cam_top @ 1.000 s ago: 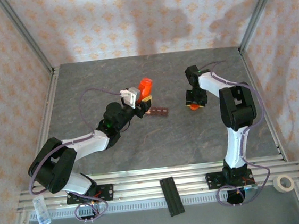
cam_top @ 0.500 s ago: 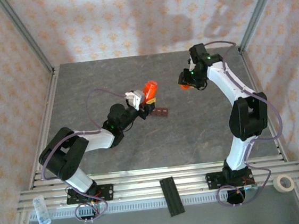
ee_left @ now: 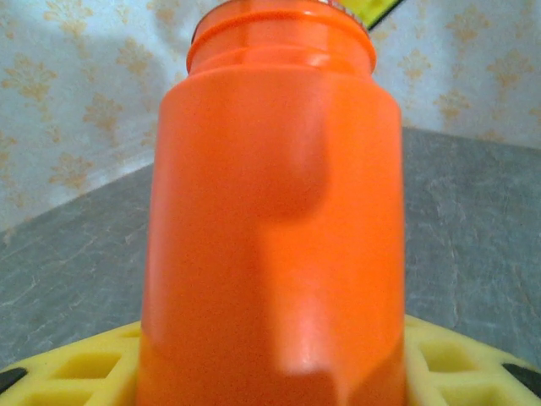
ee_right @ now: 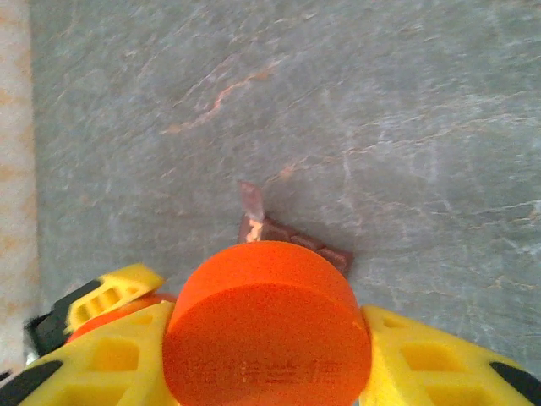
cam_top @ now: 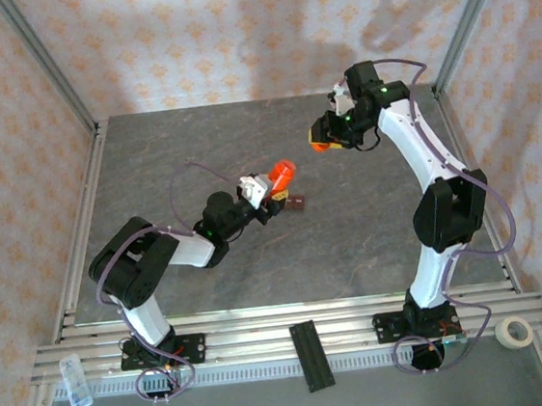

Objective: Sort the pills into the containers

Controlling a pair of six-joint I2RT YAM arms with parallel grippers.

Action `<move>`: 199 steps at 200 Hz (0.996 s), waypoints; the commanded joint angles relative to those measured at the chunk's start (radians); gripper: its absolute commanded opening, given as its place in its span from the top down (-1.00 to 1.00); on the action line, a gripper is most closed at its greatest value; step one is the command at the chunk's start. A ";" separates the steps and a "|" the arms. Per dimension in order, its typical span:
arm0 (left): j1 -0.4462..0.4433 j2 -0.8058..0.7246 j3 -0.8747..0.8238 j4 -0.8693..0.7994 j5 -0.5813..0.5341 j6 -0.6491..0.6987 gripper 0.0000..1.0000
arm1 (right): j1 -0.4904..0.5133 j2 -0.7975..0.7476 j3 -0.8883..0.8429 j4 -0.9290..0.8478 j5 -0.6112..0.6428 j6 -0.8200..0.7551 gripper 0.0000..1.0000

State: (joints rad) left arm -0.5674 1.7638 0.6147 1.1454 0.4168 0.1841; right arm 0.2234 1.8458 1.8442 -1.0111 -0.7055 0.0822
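One orange bottle (cam_top: 281, 175), one cap (ee_right: 266, 326), one container bar (cam_top: 295, 201).

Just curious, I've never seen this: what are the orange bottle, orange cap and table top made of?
Orange bottle: likely plastic, smooth, slightly glossy with soft highlights. Orange cap: likely plastic, matte, with faint moulded lettering. Table top: grey veined, stone or stone-print sheet; can't tell which.

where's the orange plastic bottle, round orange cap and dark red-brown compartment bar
orange plastic bottle (ee_left: 270, 220), left wrist view, side wall
round orange cap (ee_right: 266, 326), right wrist view, flat face
dark red-brown compartment bar (cam_top: 296, 202), top external view, middle
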 commanded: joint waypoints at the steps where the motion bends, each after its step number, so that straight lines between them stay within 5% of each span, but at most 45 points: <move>1: 0.006 0.019 0.039 0.077 0.036 0.056 1.00 | -0.002 0.023 0.039 -0.079 -0.125 -0.096 0.14; 199: 0.004 0.106 0.110 0.087 0.076 0.090 1.00 | 0.082 0.081 0.060 -0.170 -0.197 -0.202 0.20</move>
State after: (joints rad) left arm -0.5674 1.8675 0.6907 1.1687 0.4686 0.2569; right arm 0.2905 1.9087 1.8671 -1.1526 -0.8913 -0.0994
